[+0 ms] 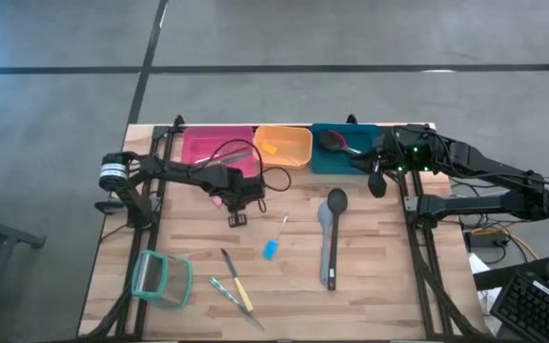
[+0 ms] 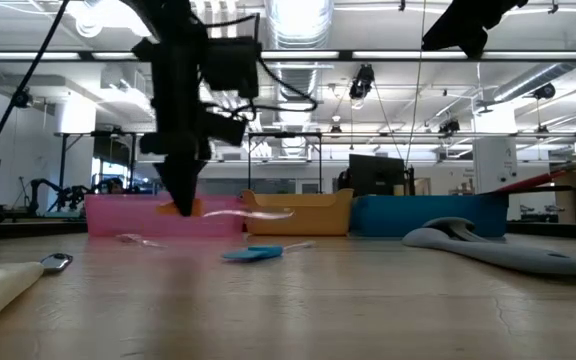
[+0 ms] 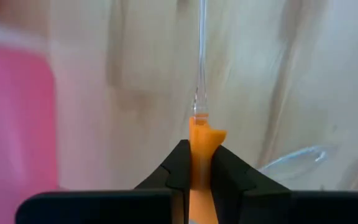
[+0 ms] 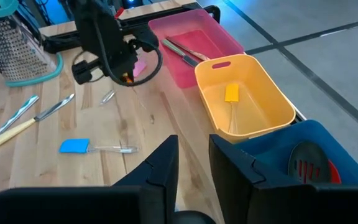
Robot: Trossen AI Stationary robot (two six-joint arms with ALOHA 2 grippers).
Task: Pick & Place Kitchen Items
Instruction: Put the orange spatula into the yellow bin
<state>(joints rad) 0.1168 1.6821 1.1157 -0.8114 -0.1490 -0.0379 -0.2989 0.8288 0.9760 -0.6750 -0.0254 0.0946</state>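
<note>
Left gripper (image 3: 195, 168) clamped on the orange head of a clear-handled utensil (image 3: 199, 134), just in front of the pink bin (image 1: 215, 146) near the bench's back edge.

Right gripper (image 4: 191, 163) hovers by the teal bin (image 1: 343, 158) at the back right, its fingers a little apart and holding nothing. No readable writing shows anywhere. On the bench (image 1: 379, 276): a long grey spoon (image 1: 331, 235) right of centre, a small blue spatula (image 1: 273, 245) mid-bench, a slim yellow-handled knife, a slim silver-green utensil and a teal-rimmed grater (image 1: 159, 277) near the front left. The orange bin (image 1: 283, 146) holds a small yellow piece (image 4: 231, 93).
</note>
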